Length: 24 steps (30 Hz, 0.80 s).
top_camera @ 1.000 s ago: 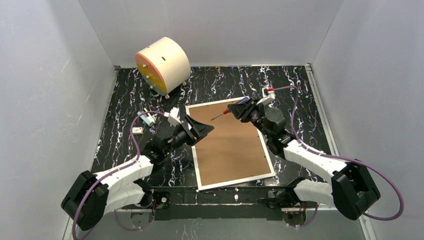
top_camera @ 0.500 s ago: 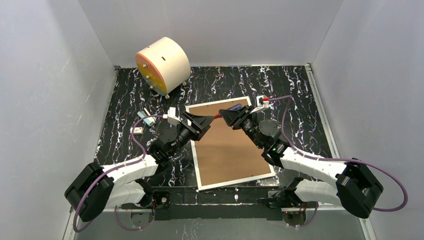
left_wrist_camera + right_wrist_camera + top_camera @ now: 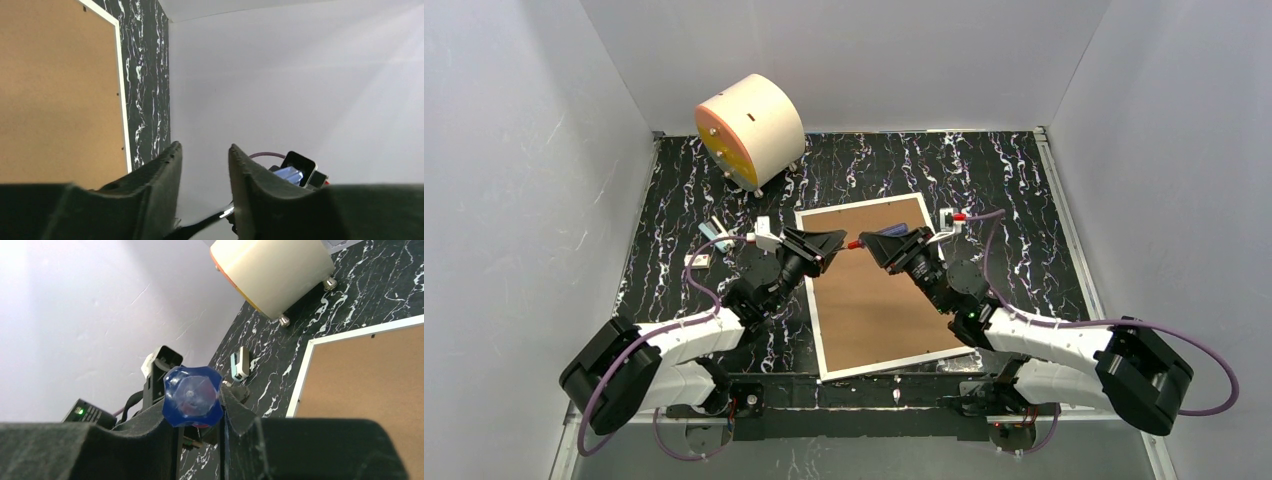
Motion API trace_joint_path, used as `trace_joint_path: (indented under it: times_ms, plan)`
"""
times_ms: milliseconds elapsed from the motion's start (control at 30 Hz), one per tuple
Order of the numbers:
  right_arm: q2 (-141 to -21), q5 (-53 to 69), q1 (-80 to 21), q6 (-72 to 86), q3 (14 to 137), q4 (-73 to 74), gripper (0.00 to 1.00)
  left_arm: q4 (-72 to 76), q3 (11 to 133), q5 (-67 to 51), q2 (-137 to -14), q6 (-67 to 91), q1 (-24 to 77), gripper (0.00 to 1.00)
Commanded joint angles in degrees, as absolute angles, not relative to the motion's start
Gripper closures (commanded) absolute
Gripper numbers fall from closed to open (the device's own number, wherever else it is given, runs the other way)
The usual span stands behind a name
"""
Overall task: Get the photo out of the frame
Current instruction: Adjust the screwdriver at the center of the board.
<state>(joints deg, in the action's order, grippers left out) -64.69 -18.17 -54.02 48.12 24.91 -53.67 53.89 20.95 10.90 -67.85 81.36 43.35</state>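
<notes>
My right hand (image 3: 865, 244) clenches the screwdriver (image 3: 192, 395), tip between my left hand's (image 3: 837, 240) parted fingers, likely a handover. The frame (image 3: 874, 310) lies back-up on the tabletop (image 3: 1024, 200), the photo hidden inside.

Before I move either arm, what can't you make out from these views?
- Photo: in no view; the frame lies face down, its brown back covering it.
- Screwdriver tip: in the top view it is lost among the fingers of the left pincer; the left wrist view cuts the shaft off at its bottom edge.
- Back fasteners: mere dark specks in the wrist views, too small in the top view.
</notes>
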Motion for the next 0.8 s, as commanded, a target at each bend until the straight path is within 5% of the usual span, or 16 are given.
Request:
trace_joint_path:
  times_ms: [0, 133, 400, 533, 767]
  plan:
    - [-62.43, -15.68, -55.17, 46.34, 22.59, -56.77, 0.99, 56.87, 20.93, 14.05, -67.55, 81.53, 43.59, 0.67]
    - [-61.49, -11.53, -55.26, 44.72, 21.49, -55.14, 0.99, 56.82, 21.01, 13.63, -68.15, 81.99, 43.60, 0.86]
    - [-59.75, -7.00, -55.28, 44.39, 20.30, -50.04, 0.94, 56.75, 21.40, 13.28, -68.18, 81.52, 43.60, 1.00]
    - [-59.18, -3.69, -55.26, 43.50, 21.12, -47.92, 0.84, 56.66, 21.57, 12.81, -68.33, 81.51, 43.60, 1.00]
    - [-56.17, 1.29, -55.07, 40.54, 24.05, -41.01, 0.52, 55.35, 22.21, 11.14, -67.99, 79.77, 43.59, 1.00]
